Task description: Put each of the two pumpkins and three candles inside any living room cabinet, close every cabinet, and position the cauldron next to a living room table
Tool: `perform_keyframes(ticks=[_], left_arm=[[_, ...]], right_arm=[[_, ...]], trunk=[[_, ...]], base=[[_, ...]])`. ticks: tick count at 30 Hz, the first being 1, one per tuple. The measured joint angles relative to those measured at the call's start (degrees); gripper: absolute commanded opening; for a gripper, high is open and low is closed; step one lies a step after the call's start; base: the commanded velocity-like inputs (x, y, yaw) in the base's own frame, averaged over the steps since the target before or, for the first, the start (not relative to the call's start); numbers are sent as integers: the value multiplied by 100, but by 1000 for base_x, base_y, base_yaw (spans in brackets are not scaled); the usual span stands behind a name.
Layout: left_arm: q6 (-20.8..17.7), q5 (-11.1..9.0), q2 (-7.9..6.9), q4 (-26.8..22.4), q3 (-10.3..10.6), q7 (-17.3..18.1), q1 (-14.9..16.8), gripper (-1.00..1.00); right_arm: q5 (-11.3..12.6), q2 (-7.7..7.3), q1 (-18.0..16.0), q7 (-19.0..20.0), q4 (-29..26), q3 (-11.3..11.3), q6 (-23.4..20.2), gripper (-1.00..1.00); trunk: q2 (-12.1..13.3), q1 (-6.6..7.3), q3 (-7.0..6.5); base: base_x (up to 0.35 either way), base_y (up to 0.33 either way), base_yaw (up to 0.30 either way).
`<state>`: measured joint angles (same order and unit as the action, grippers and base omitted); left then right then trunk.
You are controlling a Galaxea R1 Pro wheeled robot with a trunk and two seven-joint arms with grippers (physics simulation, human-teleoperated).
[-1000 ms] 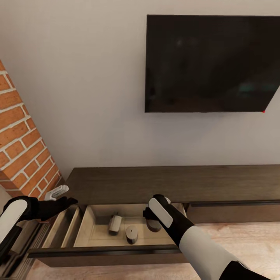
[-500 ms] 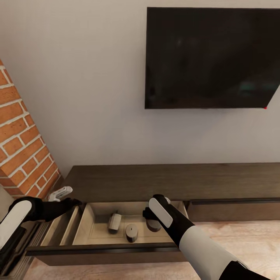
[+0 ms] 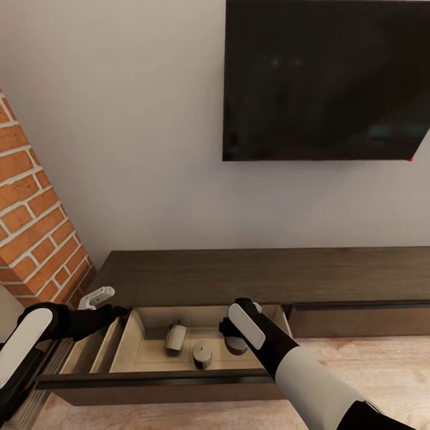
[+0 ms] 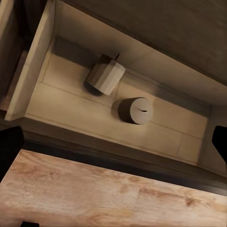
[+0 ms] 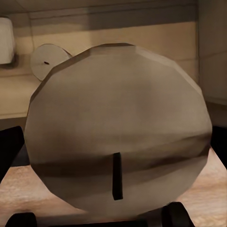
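Observation:
The dark-brown cabinet (image 3: 269, 275) has its pull-out compartment (image 3: 155, 378) open. Inside it, one beige candle (image 3: 175, 337) (image 4: 105, 75) lies on its side and a second candle (image 3: 202, 353) (image 4: 136, 110) stands upright. A third candle (image 3: 234, 346) (image 5: 118, 127) is held above the compartment's right part, wick end toward the right wrist camera. My right gripper (image 3: 236, 332) is over the compartment and holds this candle between its dark fingers (image 5: 9, 146). My left gripper (image 3: 117, 311) is open beside the compartment's left end. Pumpkins, cauldron and table are out of view.
A brick fireplace column (image 3: 30, 227) rises at the left, close to my left arm. A black TV (image 3: 325, 80) hangs on the wall above the cabinet. Light wood floor (image 3: 382, 370) runs in front of the cabinet at the right.
The whole head view has shifted, with the TV and cabinet a little higher in the picture. The two candles in the compartment keep their places in it, but both arms and the held candle have shifted relative to it.

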<state>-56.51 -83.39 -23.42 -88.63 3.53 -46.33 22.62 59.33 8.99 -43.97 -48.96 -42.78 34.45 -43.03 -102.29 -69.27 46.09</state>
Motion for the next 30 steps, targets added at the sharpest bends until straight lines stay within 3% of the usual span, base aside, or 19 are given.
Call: perform_keyframes(ticks=[9, 12, 18, 30], left_arm=[[0, 0, -2, -8, -1, 0, 0, 100], [0, 0, 0, -9, 0, 0, 0, 100], [0, 0, 0, -9, 0, 0, 0, 100], [6, -16, -7, -47, -72, 27, 0, 100]], right_arm=[[-76, 0, 0, 41, -27, 8, 53, -100], [-83, -7, 0, 286, -26, 7, 79, -100], [-125, -135, 0, 587, 6, 8, 154, -100], [-124, -250, 0, 621, 30, 8, 370, -100]], trunk=[[-361, -198, 162], [-481, -264, 216], [-722, -396, 323], [-1203, -659, 539]], base=[[0, 0, 0], [0, 0, 0], [0, 0, 0], [0, 0, 0]])
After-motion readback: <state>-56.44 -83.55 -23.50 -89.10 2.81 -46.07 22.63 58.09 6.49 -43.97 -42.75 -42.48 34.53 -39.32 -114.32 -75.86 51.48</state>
